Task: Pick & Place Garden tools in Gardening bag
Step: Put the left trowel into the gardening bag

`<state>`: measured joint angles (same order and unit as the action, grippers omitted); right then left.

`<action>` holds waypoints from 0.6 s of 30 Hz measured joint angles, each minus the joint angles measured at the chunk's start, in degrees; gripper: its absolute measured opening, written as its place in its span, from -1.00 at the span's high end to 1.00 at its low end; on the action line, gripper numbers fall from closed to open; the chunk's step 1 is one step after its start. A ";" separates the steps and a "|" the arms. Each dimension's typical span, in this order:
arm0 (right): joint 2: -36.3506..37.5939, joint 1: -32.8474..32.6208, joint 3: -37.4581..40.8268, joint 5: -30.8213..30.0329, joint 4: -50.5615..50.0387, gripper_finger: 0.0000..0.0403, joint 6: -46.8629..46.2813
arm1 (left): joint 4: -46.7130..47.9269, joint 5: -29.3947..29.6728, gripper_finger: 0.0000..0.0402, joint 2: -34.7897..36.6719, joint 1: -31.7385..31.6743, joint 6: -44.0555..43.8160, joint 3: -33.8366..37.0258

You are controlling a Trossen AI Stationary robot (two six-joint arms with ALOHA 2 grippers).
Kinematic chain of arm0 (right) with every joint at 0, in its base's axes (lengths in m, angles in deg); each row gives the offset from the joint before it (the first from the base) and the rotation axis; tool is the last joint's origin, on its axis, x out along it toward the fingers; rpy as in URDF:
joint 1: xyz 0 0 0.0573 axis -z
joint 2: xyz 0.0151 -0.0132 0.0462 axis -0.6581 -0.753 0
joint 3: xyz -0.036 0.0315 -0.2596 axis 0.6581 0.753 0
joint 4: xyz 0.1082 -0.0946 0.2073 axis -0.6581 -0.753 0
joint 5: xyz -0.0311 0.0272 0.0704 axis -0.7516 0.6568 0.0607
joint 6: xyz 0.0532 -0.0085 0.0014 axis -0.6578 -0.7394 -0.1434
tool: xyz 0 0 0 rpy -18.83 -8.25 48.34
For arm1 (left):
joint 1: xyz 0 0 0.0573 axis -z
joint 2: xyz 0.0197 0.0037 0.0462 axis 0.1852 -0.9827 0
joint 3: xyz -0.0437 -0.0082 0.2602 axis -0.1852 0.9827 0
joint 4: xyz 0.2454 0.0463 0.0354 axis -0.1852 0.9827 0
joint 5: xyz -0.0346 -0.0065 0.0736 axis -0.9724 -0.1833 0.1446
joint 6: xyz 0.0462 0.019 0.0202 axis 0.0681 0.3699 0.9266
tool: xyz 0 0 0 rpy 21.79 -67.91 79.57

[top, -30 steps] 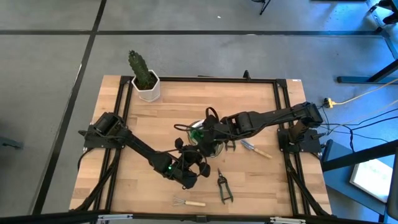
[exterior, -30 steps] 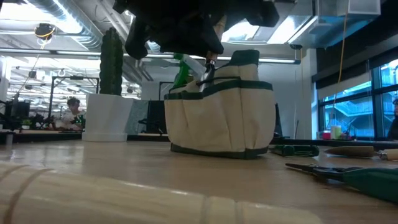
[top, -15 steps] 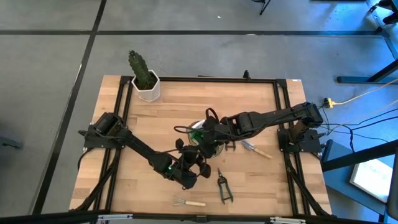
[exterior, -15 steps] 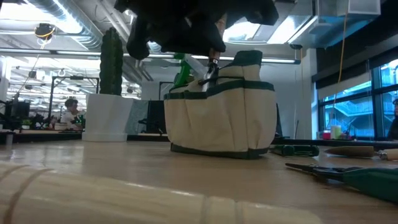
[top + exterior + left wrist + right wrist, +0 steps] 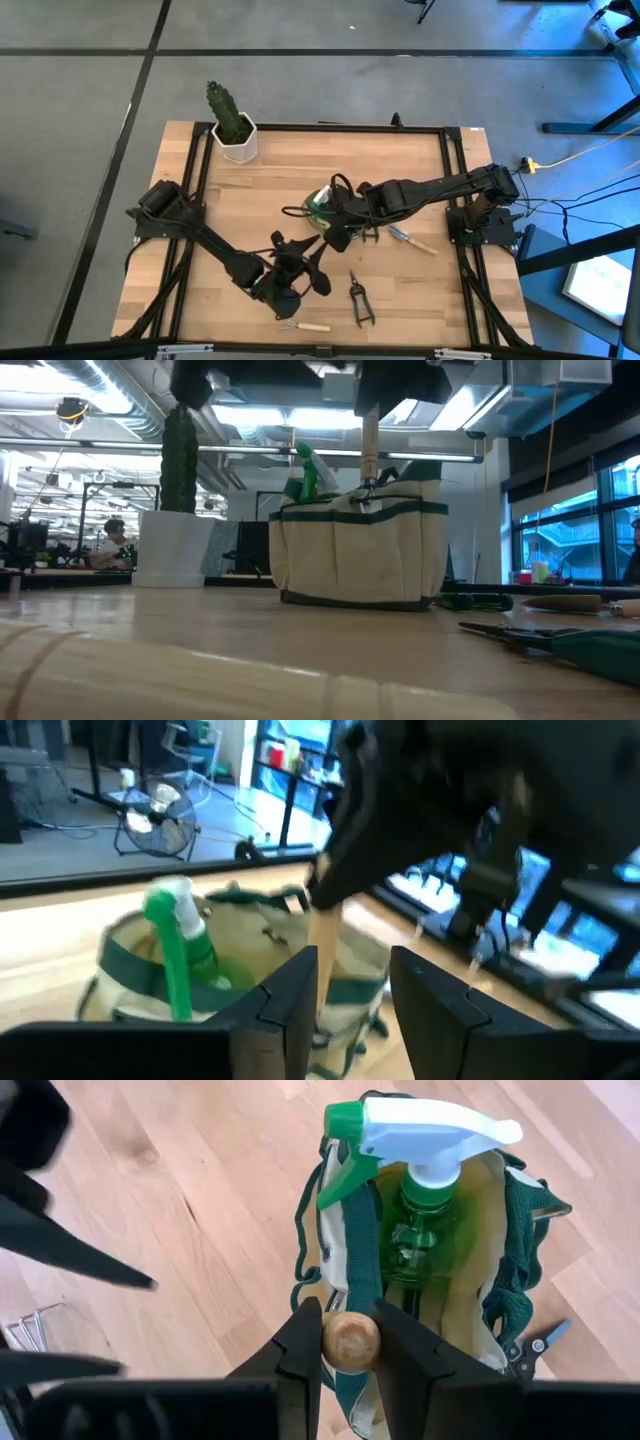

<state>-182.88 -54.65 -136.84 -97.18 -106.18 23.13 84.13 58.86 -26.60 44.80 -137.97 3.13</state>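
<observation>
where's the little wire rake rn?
High view: the wire rake lies on the table near its front edge, just below the left gripper and left of the pruning shears.

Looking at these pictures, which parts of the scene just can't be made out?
- High view: the gardening bag is mostly hidden by the right gripper.
- Right wrist view: the wooden-handled tool shows only its knob; its working end is hidden.
- Low view: the tools at the right edge are cut off.
</observation>
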 joint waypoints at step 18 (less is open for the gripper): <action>0.00 -0.09 -0.02 1.34 3.19 0.66 19.05 | 0.09 1.35 0.47 6.17 3.37 -6.04 -0.04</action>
<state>-182.88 -54.74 -136.86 -95.84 -102.99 42.18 84.22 60.21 -20.43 48.17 -144.01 3.09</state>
